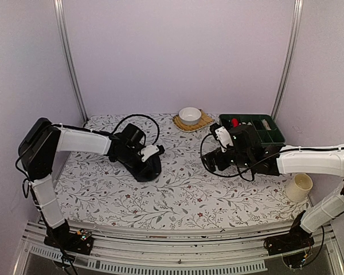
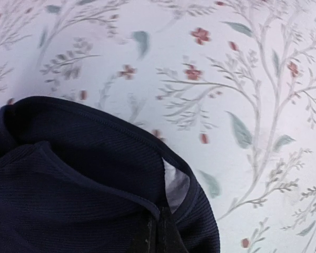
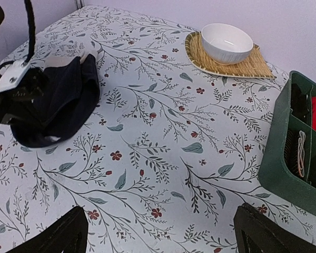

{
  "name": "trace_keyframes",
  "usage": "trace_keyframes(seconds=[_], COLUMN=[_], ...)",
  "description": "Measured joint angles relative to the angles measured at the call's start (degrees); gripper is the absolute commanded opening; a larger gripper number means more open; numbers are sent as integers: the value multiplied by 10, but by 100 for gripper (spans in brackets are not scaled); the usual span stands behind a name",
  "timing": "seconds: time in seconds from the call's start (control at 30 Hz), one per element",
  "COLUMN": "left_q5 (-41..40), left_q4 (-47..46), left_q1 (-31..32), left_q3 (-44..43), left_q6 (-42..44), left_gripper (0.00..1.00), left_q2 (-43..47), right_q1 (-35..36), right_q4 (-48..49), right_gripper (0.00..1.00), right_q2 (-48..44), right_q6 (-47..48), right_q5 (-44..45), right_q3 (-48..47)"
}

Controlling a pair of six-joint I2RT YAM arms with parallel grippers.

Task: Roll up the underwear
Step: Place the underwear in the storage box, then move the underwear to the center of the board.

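On the left half of the desk (image 1: 183,200), which wears a pale cloth printed with twigs and small red flowers, the underwear (image 1: 148,167) lies as a bunched black heap, well apart from everything else. The left arm reaches in from the left edge and its left hand (image 1: 149,153) rests right on top of the heap. In the left wrist view the dark fingertips (image 2: 159,234) are pressed together at the bottom of the picture, pinching a hemmed edge of the ribbed dark fabric (image 2: 84,174), with a small pale patch (image 2: 176,183) showing just inside the fold beside them. From the right wrist view the same heap (image 3: 63,103) sits at the far left, with the left hand (image 3: 16,92) on its left side. The right hand (image 1: 216,159) hangs above the desk right of centre, touching no cloth; its two black fingers (image 3: 58,234) stand wide apart at the bottom corners of its own view, with only bare patterned cloth between them. At the far edge, a white bowl (image 1: 190,115) sits on a woven straw mat (image 1: 204,121). Just to the right of the mat is a green tray (image 1: 273,136) split into compartments, one of them holding something red. A cream cup (image 1: 298,187) stands upright near the right edge, nearer than the tray.
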State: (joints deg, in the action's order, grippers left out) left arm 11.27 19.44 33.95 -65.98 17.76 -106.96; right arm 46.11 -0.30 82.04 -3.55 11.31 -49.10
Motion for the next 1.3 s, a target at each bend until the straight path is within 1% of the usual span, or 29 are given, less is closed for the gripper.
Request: trace_keyframes(seconds=[0.13,0.17,0.3,0.33,0.37,0.47,0.53,0.57,0.63,0.7,0.77,0.83,0.93,1.0,1.03,1.13,1.17,1.23,1.3], left_q5=[34,42,78,85,90,93,93,93,92,86,75,65,50,41,37,30,28,24,18], left_q4=[21,28,64,71,76,89,94,96,92,86,76,72,60,56,56,58,58,57,57], left_q1=[59,72,110,116,119,120,113,107,87,58,16,-14,-56,-69,-73,-79,-81,-85,-89], left_q3=[35,43,70,76,82,105,115,116,116,115,109,98,73,63,56,32,21,10,7], left_q6=[28,38,76,85,93,115,122,122,119,109,92,75,58,51,47,31,26,16,12], left_gripper=[23,27,30,35,42,70,83,85,85,79,73,73,75,75,73,59,56,53,52], left_q2=[19,25,56,66,75,119,151,165,187,198,195,181,139,114,100,61,45,24,12], right_q1=[0,0,0,0,0,0,0,0,0,0,0,0,0,0,0,0,0,0,0], right_q4=[7,9,17,17,17,20,21,21,21,21,21,21,21,21,21,21,21,21,21], right_gripper=[99,99,99,99,99,99,99,99,99,99,99,99,99,99,99,99,99,99,99], right_q2=[-6,-8,-16,-16,-16,-16,-16,-15,-14,-13,-13,-13,-11,-7,-5,2,4,9,13], right_q6=[0,1,3,4,4,6,6,6,6,6,6,6,6,6,6,7,7,8,8], right_q5=[1,2,2,1,1,1,1,1,1,1,1,1,-1,-4,-5,-9,-10,-11,-11], right_q3=[2,3,11,11,11,11,11,11,11,11,11,11,11,11,11,11,11,11,11])
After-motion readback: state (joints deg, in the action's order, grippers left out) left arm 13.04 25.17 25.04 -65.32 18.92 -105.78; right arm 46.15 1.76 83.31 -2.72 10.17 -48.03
